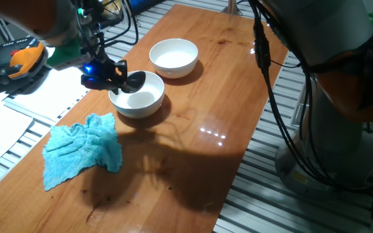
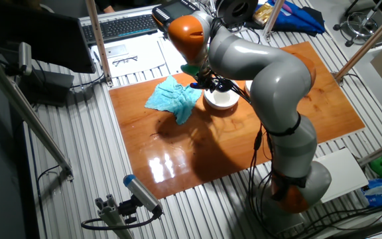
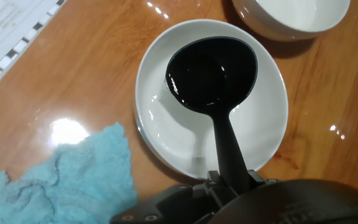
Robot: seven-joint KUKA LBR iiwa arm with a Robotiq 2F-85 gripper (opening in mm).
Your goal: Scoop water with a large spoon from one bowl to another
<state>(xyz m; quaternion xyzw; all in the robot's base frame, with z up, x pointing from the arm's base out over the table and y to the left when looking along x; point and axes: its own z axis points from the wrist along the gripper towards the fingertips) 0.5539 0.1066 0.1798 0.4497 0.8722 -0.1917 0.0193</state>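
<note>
My gripper [image 1: 112, 74] is shut on the handle of the large spoon [image 1: 133, 81], a black ladle. In the hand view the gripper [image 3: 232, 182] sits at the bottom edge, and the ladle's handle runs up from it to the deep round cup [image 3: 211, 73]. The cup hangs level over the near white bowl [image 3: 151, 118], inside its rim, with a glossy wet sheen in it. I cannot make out water against the white of the bowl. A second white bowl [image 1: 180, 68] stands just beyond, its edge at the top right of the hand view [image 3: 272, 28]. The arm hides most of this in the other fixed view.
A crumpled light blue cloth [image 1: 83, 147] lies beside the near bowl [image 1: 141, 107], toward the table's front left, also seen in the hand view [image 3: 61, 180]. White papers [image 1: 18, 110] lie past the table's left edge. Black cables [image 1: 271, 97] hang along the right side.
</note>
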